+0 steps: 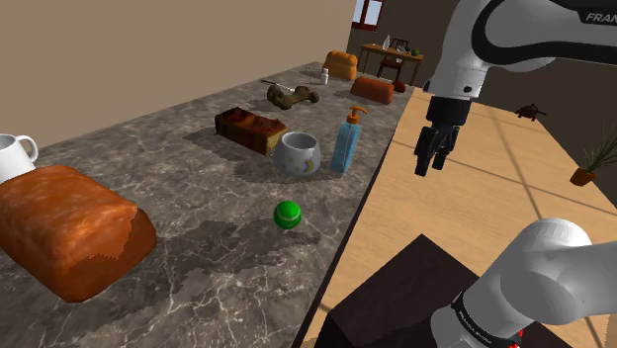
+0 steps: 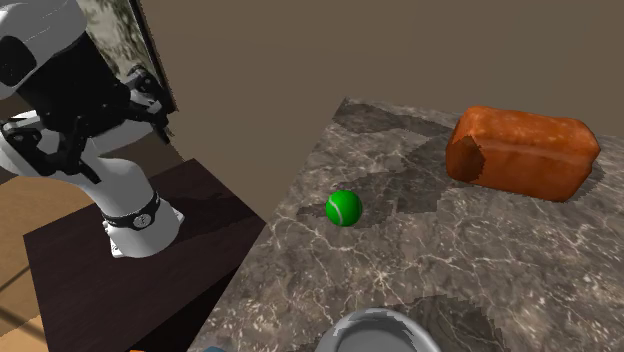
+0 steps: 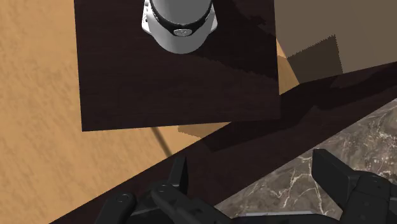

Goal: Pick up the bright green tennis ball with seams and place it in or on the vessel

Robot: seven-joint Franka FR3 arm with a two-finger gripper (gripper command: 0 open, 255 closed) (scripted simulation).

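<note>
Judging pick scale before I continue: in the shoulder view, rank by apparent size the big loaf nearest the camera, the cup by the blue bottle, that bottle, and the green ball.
1. the loaf, though nearness to the camera inflates it.
2. the cup and the blue bottle: roughly alike, not ranked.
3. the green ball, smallest.

Marble counter (image 1: 198, 247) veined; wood floor (image 1: 475, 188) matt.

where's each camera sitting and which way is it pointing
Shoulder view: beside the stand, looking along the counter; arm and open gripper show.
Second exterior view: over the counter, facing back toward the bread loaf; stand and arm show.
Wrist view: on the hand, looking down at stand and counter edge; fingers show.
Shared: both exterior views show the green ball.
</note>
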